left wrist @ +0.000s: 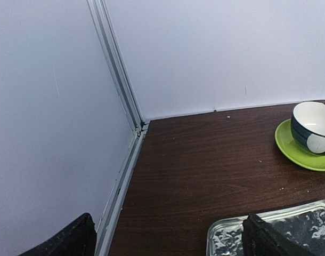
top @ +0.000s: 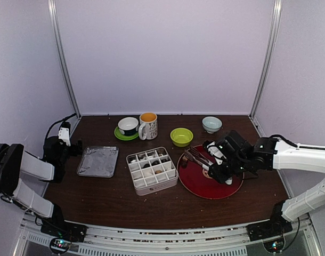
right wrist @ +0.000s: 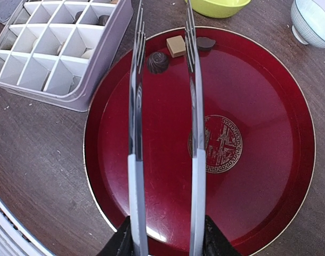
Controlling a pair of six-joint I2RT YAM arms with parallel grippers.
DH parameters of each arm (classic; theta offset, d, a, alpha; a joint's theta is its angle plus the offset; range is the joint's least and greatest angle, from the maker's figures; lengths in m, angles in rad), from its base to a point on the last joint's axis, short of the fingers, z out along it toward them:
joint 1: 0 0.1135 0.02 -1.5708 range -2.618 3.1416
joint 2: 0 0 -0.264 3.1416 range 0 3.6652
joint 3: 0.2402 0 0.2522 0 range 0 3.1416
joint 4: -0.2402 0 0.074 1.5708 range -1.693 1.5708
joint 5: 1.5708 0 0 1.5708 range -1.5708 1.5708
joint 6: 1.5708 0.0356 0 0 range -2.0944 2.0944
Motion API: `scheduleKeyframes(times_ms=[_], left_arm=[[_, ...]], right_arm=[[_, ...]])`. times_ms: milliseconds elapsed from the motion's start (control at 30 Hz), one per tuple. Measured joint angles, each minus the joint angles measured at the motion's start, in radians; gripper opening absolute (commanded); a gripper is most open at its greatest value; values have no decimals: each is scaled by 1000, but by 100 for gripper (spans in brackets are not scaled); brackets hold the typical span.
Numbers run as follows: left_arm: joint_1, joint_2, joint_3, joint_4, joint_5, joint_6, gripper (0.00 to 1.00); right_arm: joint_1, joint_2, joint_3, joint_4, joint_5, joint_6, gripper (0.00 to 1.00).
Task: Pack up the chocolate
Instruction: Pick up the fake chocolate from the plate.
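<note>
My right gripper [top: 220, 170] [right wrist: 165, 241] is shut on metal tongs [right wrist: 135, 122], held low over a red plate [right wrist: 258, 96] [top: 226, 188]. The tongs' arms are spread. Three chocolates lie at the plate's far rim: a dark round one [right wrist: 157, 62], a tan cube [right wrist: 176, 46] and a dark piece [right wrist: 205, 43]. The cube lies between the tong tips. A white divided box [top: 152, 169] [right wrist: 72, 80] left of the plate holds several chocolates [right wrist: 103, 20]. My left gripper [top: 66, 140] [left wrist: 170, 237] is open and empty beside a foil tray [left wrist: 306, 229].
Along the back stand a dark cup [top: 128, 126] on a green saucer [left wrist: 295, 149], a white mug [top: 148, 126], a green bowl [top: 181, 136] and a pale bowl [top: 211, 124]. The foil tray [top: 98, 161] lies left of the box. Walls close three sides.
</note>
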Motion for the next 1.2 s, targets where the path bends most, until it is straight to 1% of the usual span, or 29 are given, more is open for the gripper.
scheduleKeyframes(times_ms=[267,467,733,1200], left_arm=[[0,0,0,0,0,0,98],[0,0,0,0,0,0,98],[0,0,0,0,0,0,98],[0,0,0,0,0,0,98]], right_arm=[[-13,0,-1,-6,-6,-5,38],[-22,-10,-45,14,-36,0,38],[-49,16,-50,34,-55,14,40],[-69,197,16,54,-133,-2,40]])
